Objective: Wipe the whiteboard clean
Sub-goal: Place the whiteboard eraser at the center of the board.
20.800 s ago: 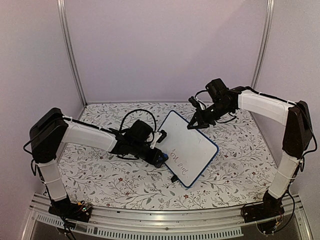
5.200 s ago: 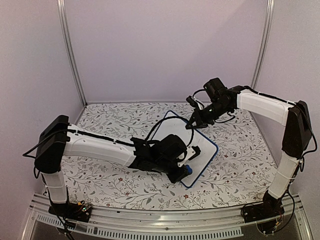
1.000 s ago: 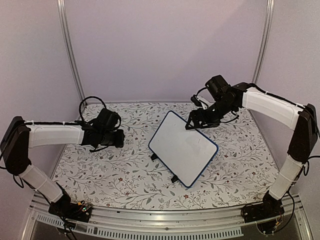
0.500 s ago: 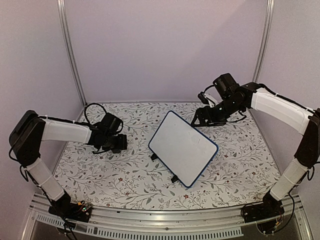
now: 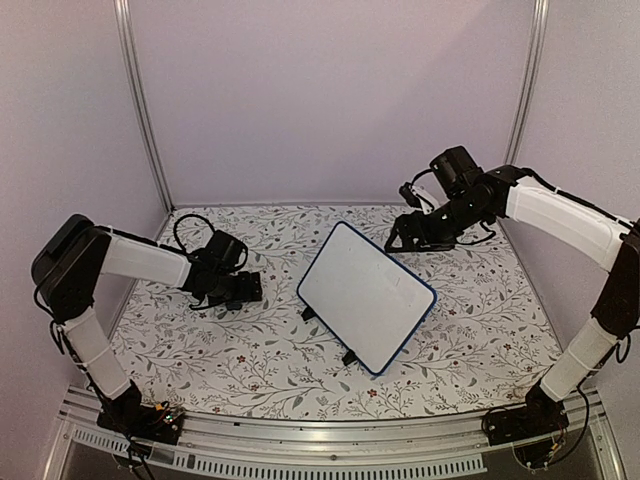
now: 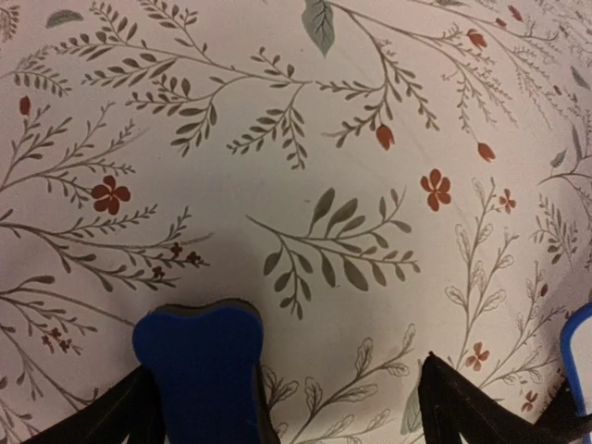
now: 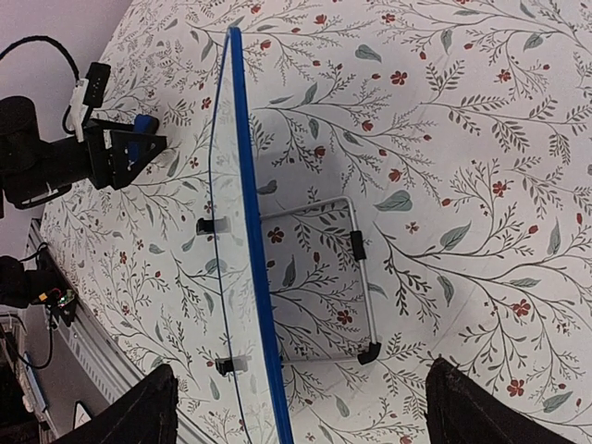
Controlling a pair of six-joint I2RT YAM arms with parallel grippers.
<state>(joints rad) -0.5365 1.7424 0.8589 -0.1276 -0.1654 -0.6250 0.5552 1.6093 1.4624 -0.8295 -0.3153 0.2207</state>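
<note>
Stand (image 7: 357, 245) behind whiteboard (image 7: 252, 231): right wrist only

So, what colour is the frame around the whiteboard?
Blue. The frame of the whiteboard shows best in the right wrist view, seen edge-on.

In the top view the whiteboard (image 5: 366, 297) stands tilted on the table (image 5: 480, 330), in the middle of the frame. The left gripper (image 5: 245, 290) sits low on the table at left of centre, well apart from the whiteboard. The right gripper (image 5: 400, 238) hangs at upper right of centre, near the whiteboard's far corner but apart from it.

In the left wrist view the eraser (image 6: 199, 356) lies on the table at lower left, against that side's finger (image 6: 129, 412).

In the right wrist view the wire stand (image 7: 359, 277) lies just right of the edge-on whiteboard.
</note>
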